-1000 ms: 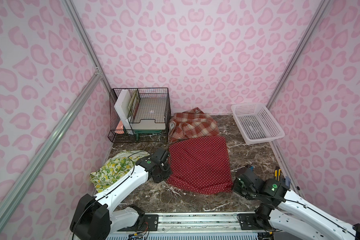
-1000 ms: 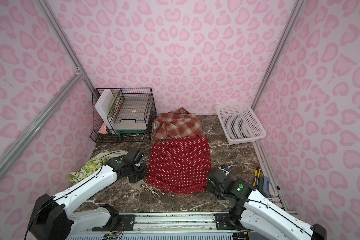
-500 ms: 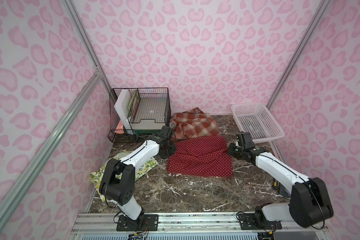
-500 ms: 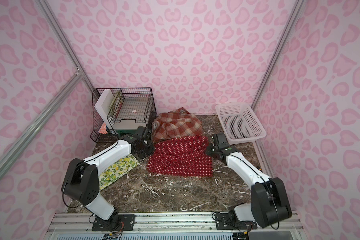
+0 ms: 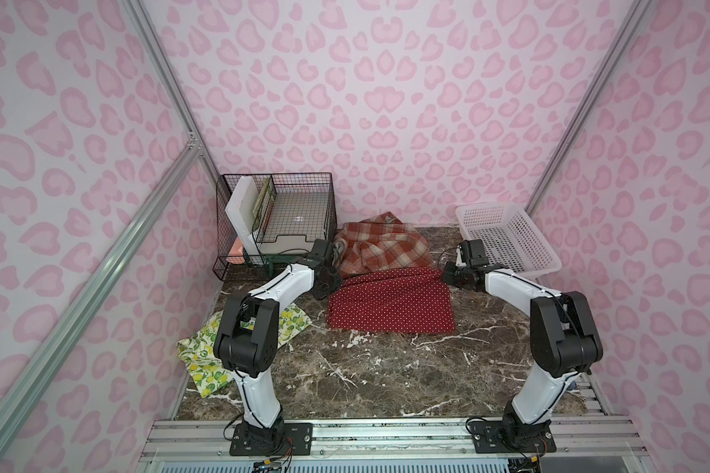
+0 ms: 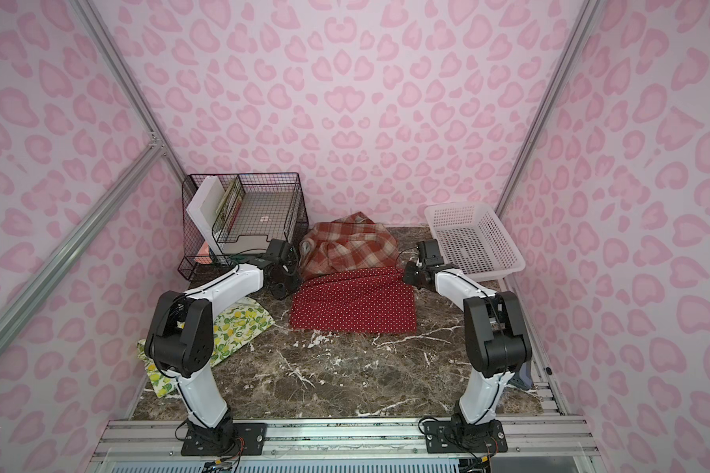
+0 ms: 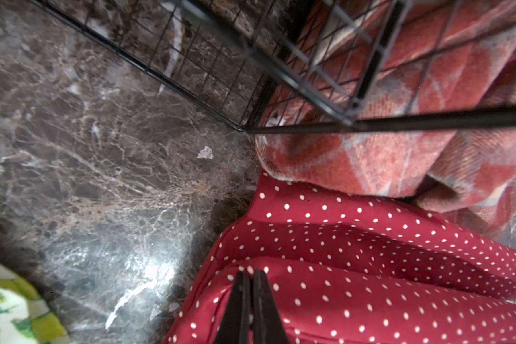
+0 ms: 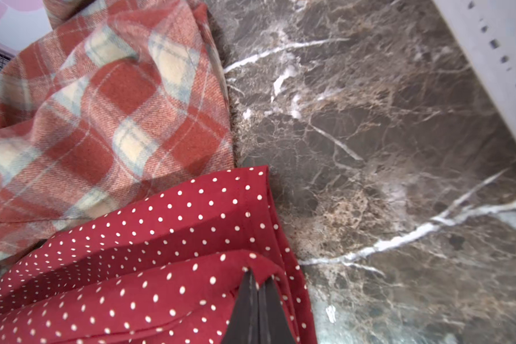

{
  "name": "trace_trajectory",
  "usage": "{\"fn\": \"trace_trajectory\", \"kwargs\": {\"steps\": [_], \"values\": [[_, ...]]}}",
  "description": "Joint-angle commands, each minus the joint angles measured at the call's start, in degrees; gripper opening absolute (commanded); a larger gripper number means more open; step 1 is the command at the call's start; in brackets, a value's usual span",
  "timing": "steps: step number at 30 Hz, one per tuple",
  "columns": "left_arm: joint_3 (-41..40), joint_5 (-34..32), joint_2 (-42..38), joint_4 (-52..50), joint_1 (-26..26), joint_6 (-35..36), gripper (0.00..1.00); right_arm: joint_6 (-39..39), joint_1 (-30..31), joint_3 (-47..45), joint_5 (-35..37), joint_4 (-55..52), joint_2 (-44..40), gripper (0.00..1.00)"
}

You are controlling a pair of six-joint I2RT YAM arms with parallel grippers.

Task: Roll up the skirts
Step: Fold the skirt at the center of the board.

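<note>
We've got both arms reaching to the far end of the polka-dot skirt (image 5: 390,305), which lies mid-way across the marble table (image 5: 365,368) with its far edge touching the plaid skirt (image 5: 382,247) heaped behind it. The left gripper (image 7: 248,277) has its jaws clenched on a fold of dotted cloth at the far left corner. The right gripper (image 8: 258,274) is pinched tight on the far right corner, with cloth puckering round the tips. The lemon skirt (image 5: 201,356) lies at the table's left side, partly under the left arm. The wire basket (image 5: 279,213) is just beside the left gripper, and the white basket (image 5: 509,241) is near the right one. We judge the step to be rolling the dotted skirt, since both wrist views show stacked folds. To do it well, we'd move both grippers together at the same height and pace so the roll runs straight. We'd hold light tension across the width, make the turns tight, avoid catching the plaid and clear the wire. The thin cloth probably slips, so we'd let go only once the roll rests.
</note>
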Motion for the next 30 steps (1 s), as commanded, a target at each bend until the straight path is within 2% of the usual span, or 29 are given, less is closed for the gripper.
{"fn": "trace_trajectory", "kwargs": {"steps": [1, 20, 24, 26, 27, 28, 30], "values": [[-0.1, 0.2, 0.2, 5.3, 0.4, 1.1, 0.00, -1.3, -0.2, 0.7, -0.6, 1.1, 0.8, 0.00], [4.7, 0.3, 5.3, 9.4, 3.5, 3.2, 0.00, -1.6, -1.5, 6.5, -1.6, 1.6, 6.9, 0.00], [3.3, 2.5, 5.0, 11.5, 3.5, 2.6, 0.11, -1.5, -1.5, 6.4, -1.0, 2.5, 6.8, 0.06], [1.9, 3.6, 3.6, 13.1, 3.5, 2.7, 0.20, -1.5, -1.5, 6.9, -1.1, 2.3, 6.9, 0.14], [1.7, 4.0, 3.1, 13.2, 3.4, 2.9, 0.27, -1.4, -1.5, 6.9, -1.3, 2.4, 6.8, 0.14], [1.8, 4.6, 2.4, 13.1, 3.4, 3.3, 0.38, -1.3, -1.5, 6.8, -1.5, 2.6, 6.8, 0.17], [2.0, 5.0, 1.5, 12.5, 3.1, 4.1, 0.52, -1.2, -1.5, 7.1, -1.3, 2.4, 6.6, 0.25]]}}
